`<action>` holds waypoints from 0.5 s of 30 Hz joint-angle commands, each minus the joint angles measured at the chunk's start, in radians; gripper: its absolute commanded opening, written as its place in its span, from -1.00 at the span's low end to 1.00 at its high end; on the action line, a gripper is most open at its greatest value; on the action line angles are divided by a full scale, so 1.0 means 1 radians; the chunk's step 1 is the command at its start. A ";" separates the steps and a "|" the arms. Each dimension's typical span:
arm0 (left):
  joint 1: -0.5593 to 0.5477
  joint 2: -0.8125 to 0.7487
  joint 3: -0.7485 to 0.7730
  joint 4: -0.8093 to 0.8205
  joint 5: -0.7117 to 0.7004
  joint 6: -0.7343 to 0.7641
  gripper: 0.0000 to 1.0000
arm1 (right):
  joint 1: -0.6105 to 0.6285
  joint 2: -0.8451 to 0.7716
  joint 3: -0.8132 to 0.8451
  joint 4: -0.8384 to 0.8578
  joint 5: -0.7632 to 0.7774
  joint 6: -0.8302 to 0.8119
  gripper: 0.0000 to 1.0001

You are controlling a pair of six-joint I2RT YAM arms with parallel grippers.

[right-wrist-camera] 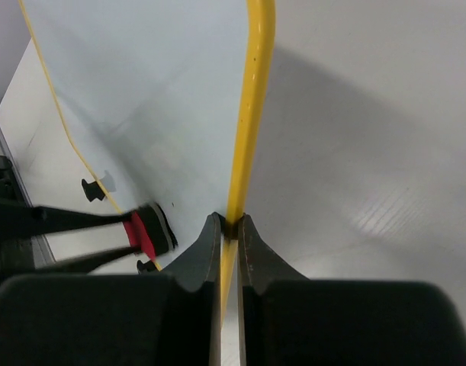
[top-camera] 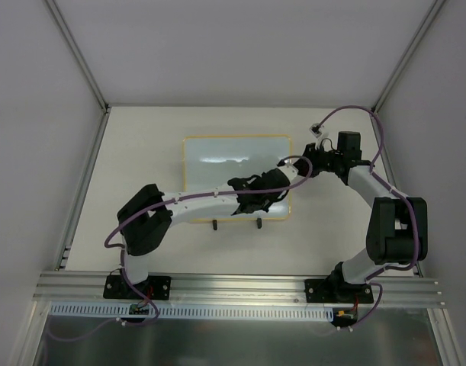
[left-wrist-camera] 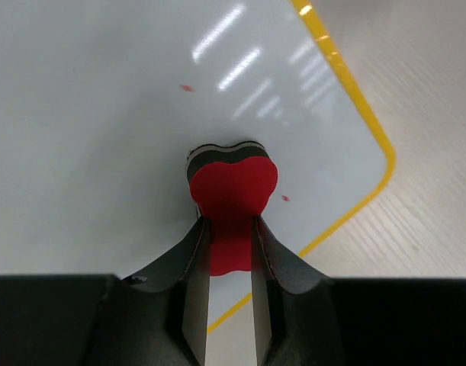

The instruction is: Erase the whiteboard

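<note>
The whiteboard [top-camera: 217,164] is held tilted up mid-table, white with a thin yellow frame and two black feet at its near edge. In the left wrist view the whiteboard [left-wrist-camera: 103,114] bears only two tiny red specks [left-wrist-camera: 285,198]. My left gripper [left-wrist-camera: 231,229] is shut on a small red eraser block [left-wrist-camera: 233,187] with a black pad, pressed onto the board near its near-right corner; the left gripper also shows in the top view [top-camera: 272,198]. My right gripper [right-wrist-camera: 231,225] is shut on the board's yellow frame [right-wrist-camera: 252,114] at the right edge, and shows in the top view [top-camera: 291,169].
The board's black feet [top-camera: 214,224] point toward the arm bases. In the right wrist view the eraser [right-wrist-camera: 150,230] and a foot [right-wrist-camera: 91,188] show to the left. White walls enclose the table on three sides; a metal rail [top-camera: 233,286] runs along the near edge.
</note>
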 commanded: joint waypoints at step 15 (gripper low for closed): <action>0.240 -0.017 0.101 -0.096 -0.113 0.088 -1.00 | -0.005 -0.051 -0.009 0.003 0.059 -0.053 -0.99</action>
